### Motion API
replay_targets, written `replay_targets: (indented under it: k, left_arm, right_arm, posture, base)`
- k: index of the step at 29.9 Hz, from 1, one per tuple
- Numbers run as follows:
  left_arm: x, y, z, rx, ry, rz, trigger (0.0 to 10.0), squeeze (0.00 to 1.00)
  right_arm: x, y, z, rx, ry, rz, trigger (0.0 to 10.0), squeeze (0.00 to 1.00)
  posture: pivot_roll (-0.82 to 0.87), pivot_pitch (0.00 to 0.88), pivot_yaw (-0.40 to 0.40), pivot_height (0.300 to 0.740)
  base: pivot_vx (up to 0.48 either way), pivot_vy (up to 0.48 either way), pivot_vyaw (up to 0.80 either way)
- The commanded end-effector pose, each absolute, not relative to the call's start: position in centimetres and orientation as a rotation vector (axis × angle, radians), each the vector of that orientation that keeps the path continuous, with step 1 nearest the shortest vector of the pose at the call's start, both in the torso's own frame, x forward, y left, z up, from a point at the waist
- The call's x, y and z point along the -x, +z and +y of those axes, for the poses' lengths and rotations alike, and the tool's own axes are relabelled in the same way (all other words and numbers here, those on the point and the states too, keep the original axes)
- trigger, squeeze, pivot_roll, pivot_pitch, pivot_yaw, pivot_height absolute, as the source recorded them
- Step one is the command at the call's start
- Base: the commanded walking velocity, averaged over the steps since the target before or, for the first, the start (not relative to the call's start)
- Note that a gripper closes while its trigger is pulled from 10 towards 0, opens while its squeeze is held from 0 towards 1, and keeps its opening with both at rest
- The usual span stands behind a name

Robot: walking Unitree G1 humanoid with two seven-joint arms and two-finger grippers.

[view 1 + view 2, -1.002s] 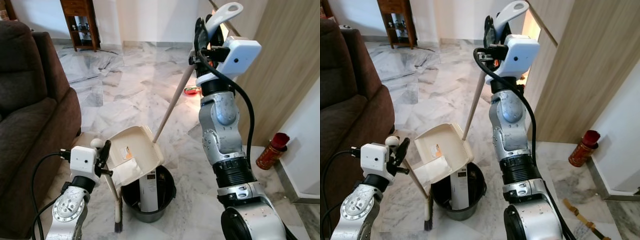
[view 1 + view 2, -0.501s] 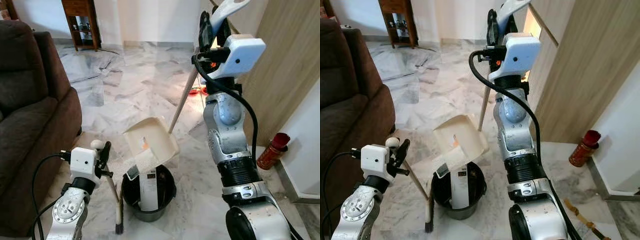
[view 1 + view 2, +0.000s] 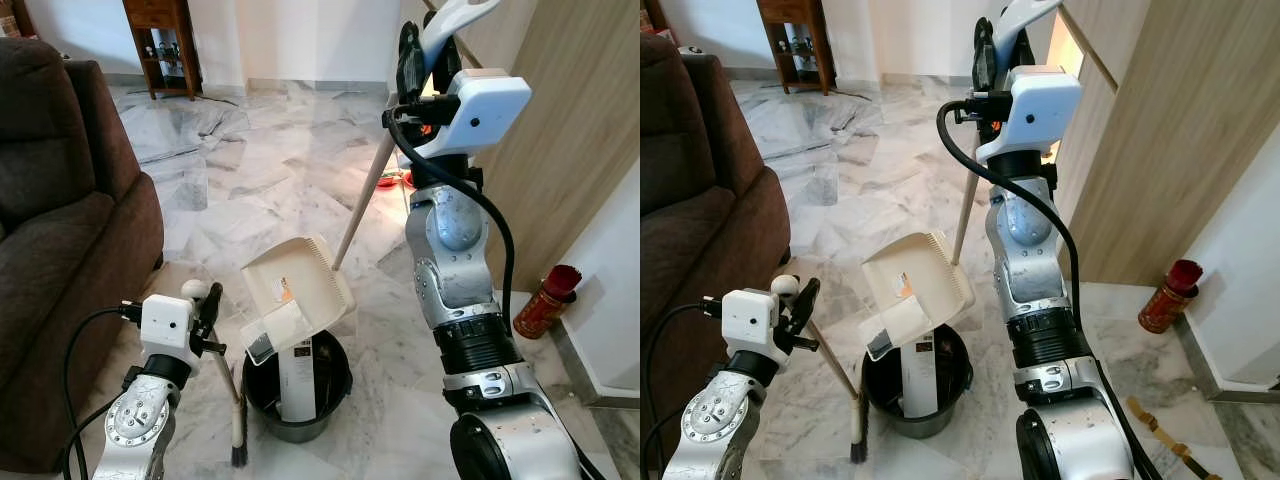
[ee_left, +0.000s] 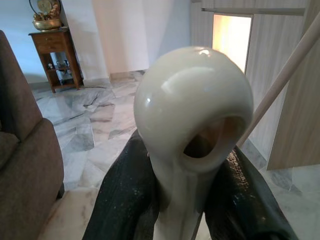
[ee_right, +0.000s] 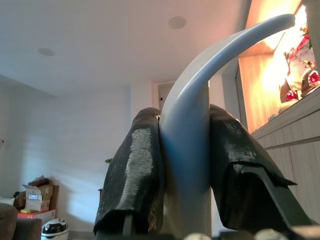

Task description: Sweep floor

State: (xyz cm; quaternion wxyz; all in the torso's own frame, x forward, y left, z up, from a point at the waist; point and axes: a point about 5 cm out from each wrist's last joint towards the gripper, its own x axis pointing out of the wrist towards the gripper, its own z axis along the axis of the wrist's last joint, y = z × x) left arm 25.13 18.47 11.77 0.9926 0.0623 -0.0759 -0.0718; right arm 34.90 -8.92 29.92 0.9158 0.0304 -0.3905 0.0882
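Over the black bin (image 3: 297,385) on the marble floor (image 3: 250,180): one cream dustpan (image 3: 296,290), tilted mouth-down, a scrap of paper (image 3: 272,335) hanging at its lip above the bin opening. Right gripper (image 3: 420,50), raised high, clenched on the pale grip at the top of the dustpan handle (image 3: 360,195); the wrist view confirms both fingers (image 5: 135,170) pressed against it. Left gripper (image 3: 205,310), well above the bin and to its left, grasping the knobbed top of the brush (image 3: 235,415), whose bristles rest on the floor just beside the bin. Step judged: emptying sweepings. To do it well, the pan lip likely needs to stay inside the bin rim while the tilt steepens, so the paper drops in, not over the edge. Clearances: brown sofa (image 3: 60,220) close on the left; wooden panel wall (image 3: 570,130) and a red can (image 3: 545,300) near on the right; open floor ahead toward a wooden side table (image 3: 160,45). Brush is best kept still, clear of the bin.
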Motion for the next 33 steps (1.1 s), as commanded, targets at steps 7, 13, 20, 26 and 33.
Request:
replay_targets:
  k: [7, 13, 20, 26, 33]
  left_arm:
    - [-25.1, 13.0, 18.1, -0.133, -0.156, -0.220, 10.0, 0.00]
    - [-24.9, 12.9, 17.9, -0.117, -0.186, -0.214, 10.0, 0.00]
    - [-24.9, 12.9, 17.9, -0.117, -0.188, -0.214, 10.0, 0.00]
    - [-24.9, 12.9, 17.9, -0.117, -0.189, -0.213, 10.0, 0.00]
    - [-24.9, 12.8, 17.9, -0.118, -0.185, -0.209, 10.0, 0.00]
  right_arm:
    - [-33.9, 31.8, -8.9, -0.078, 0.187, -0.908, 10.0, 0.00]
    - [-32.7, 31.8, -8.6, 0.390, 0.158, -1.073, 10.0, 0.00]
    - [-32.8, 31.6, -8.6, 0.399, 0.158, -1.067, 10.0, 0.00]
    - [-32.8, 31.5, -8.5, 0.425, 0.136, -1.081, 10.0, 0.00]
    - [-33.5, 30.9, -8.9, 0.470, 0.100, -1.027, 10.0, 0.00]
  posture:
    - [0.05, 0.016, -0.013, 0.740]
    - [0.05, 0.018, -0.009, 0.740]
    - [0.05, 0.019, -0.008, 0.740]
    - [0.05, 0.018, -0.008, 0.740]
    - [0.05, 0.017, -0.010, 0.740]
  base:
    - [0.000, 0.000, 0.00]
    - [0.000, 0.000, 0.00]
    - [0.000, 0.000, 0.00]
    - [0.000, 0.000, 0.00]
    - [0.000, 0.000, 0.00]
